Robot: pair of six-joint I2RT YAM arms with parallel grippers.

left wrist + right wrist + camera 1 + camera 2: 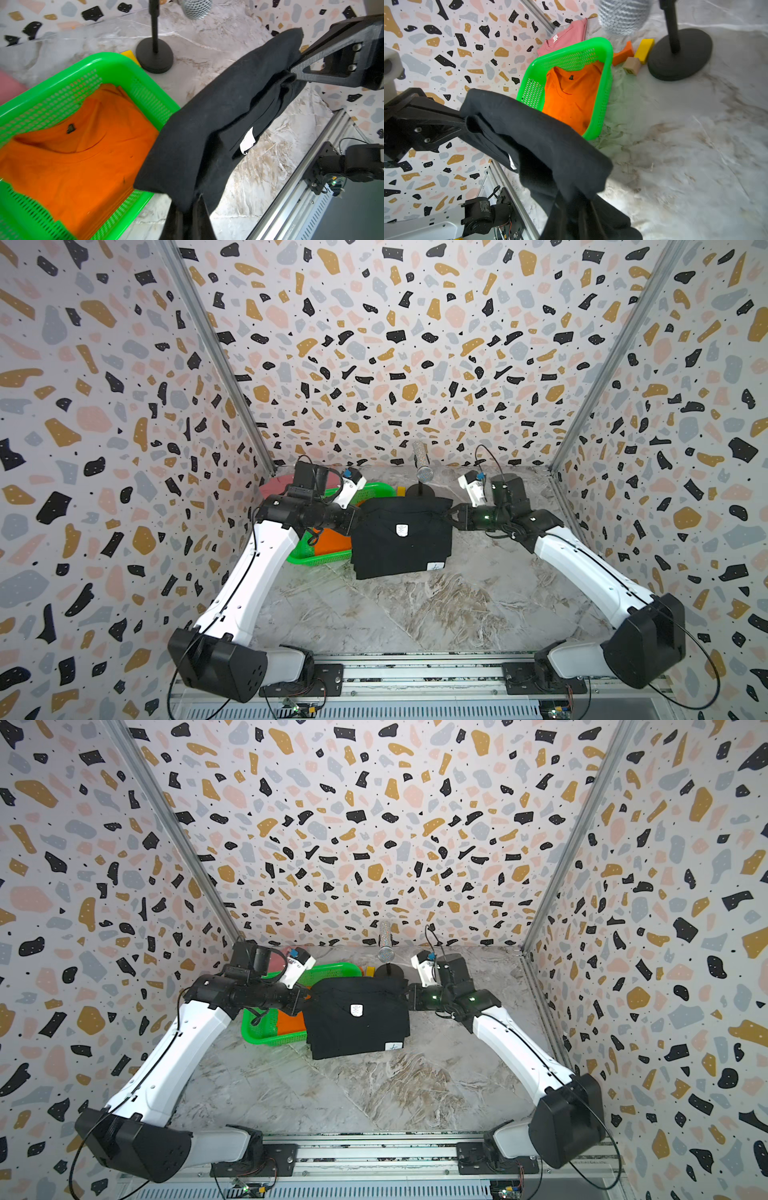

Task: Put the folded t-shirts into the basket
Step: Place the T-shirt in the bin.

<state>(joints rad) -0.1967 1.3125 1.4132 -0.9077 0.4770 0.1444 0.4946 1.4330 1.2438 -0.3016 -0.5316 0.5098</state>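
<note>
Three terrazzo walls (374, 344) | grey marbled tabletop (415, 605) | basket (320, 558) standing on it

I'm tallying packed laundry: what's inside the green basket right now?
One orange shirt lies in the basket. The lifted black shirt hides one corner, and anything beneath the orange shirt is covered. The pink shirt lies outside it.

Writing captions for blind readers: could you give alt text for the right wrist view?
A folded black t-shirt hangs between the left pincer and the right pincer, each shut on one end. Beyond it, a green basket on the marble table holds an orange t-shirt, and a pink t-shirt lies outside it.
</note>
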